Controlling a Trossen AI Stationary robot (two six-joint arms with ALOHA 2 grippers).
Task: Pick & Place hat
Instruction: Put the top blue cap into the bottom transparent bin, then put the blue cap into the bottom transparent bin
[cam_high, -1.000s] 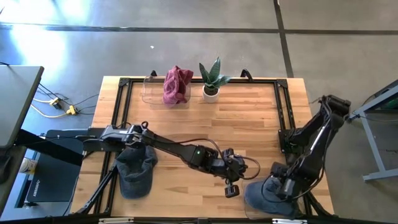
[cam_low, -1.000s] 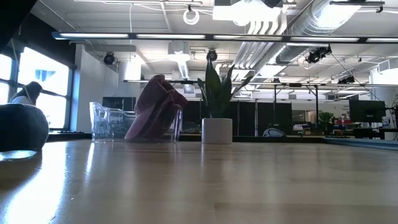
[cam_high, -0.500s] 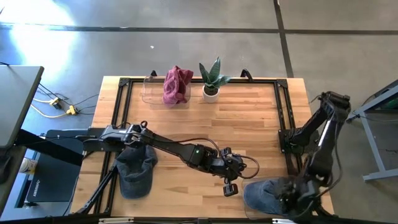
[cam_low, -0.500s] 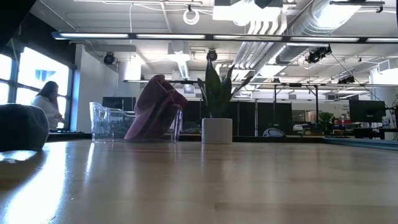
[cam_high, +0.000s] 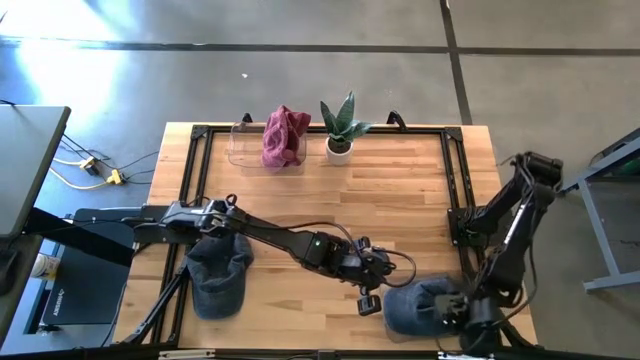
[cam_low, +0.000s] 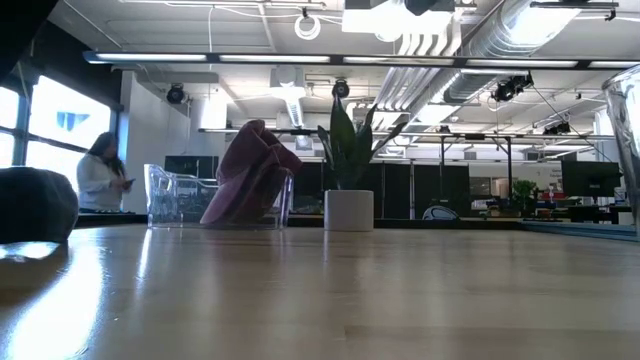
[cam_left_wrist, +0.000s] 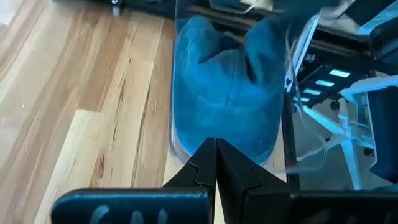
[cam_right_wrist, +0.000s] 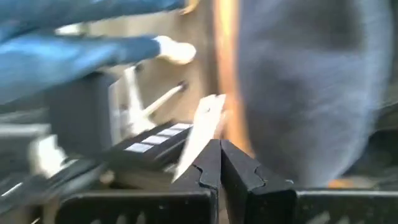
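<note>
- Right gripper, fingers closed, touches a clear bin holding a blue hat; seemingly positioning it.
- Left gripper, closed and empty, just beside it.
- Next, likely: grasp a hat.

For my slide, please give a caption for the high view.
Two shut grippers, left and right, flank a blue hat near the table's front edge.

The right tool has its two dark fingers pressed together, with no gap between them. Just beyond the tips a blurred grey-blue hat fills one side of the view, next to an orange-brown strip of the worktop. On the other side are blurred blue and dark shapes that I cannot identify.
</note>
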